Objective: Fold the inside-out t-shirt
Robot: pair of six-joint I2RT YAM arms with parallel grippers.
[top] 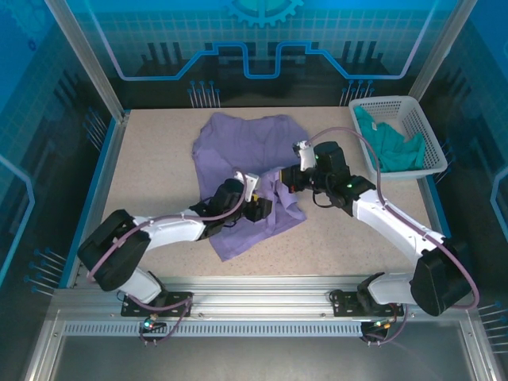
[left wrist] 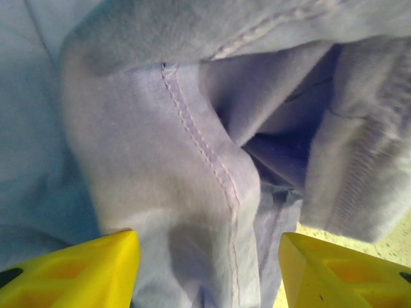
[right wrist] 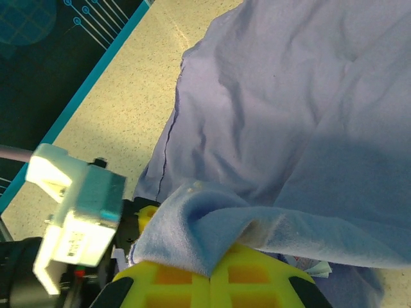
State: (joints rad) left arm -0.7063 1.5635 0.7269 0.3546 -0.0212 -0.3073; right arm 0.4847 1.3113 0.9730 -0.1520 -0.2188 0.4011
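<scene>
Pinching a fold of the inside-out t-shirt (right wrist: 289,96), the right jaws are clenched on the cloth, and the fold bulges just beyond their closed tips. The left jaws stand released, tips apart, with a seamed ridge of the shirt lying between them, the rest spread beyond on the worktop (top: 151,182).

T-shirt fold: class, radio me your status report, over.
Left tool open over fabric. Right tool shut on t-shirt edge. Garment bunched mid-table, not yet folded. Basket far right, clear of the work.
</scene>
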